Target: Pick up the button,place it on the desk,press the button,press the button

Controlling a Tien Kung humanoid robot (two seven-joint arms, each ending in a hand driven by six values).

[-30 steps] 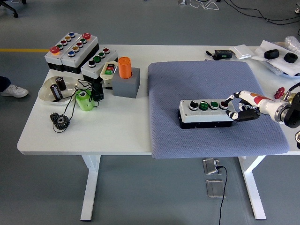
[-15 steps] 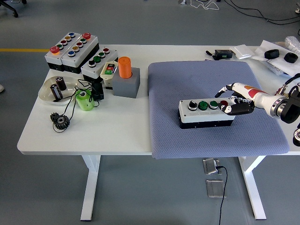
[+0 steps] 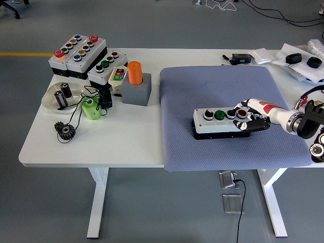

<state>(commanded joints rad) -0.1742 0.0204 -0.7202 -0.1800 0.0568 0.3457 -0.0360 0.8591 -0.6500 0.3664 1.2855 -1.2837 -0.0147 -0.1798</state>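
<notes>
One hand is seen, the right hand (image 3: 251, 117), brought in from the right edge and laid against the right end of the button box (image 3: 223, 123). Its fingers (image 3: 238, 108) are stretched out over the top of the box, near the red button (image 3: 242, 113); whether the button is actually touched cannot be told. Nothing is gripped. The thumb side is set along the box's front right corner.

The button box is placed flat on the grey mat (image 3: 228, 86), near the mat's middle, long side toward the table's near edge. Four buttons are carried in a row on its pale top.

The mat is spread over the right half of the white table (image 3: 126, 142). Well apart, at the far left, more button boxes (image 3: 81, 53) are grouped. Just beside them an orange cylinder (image 3: 134, 72) is stood in a grey block (image 3: 135, 92). A shallow dish (image 3: 61, 96), a green cup (image 3: 90, 108) and a black gear (image 3: 65, 131) are set nearer the front.
</notes>
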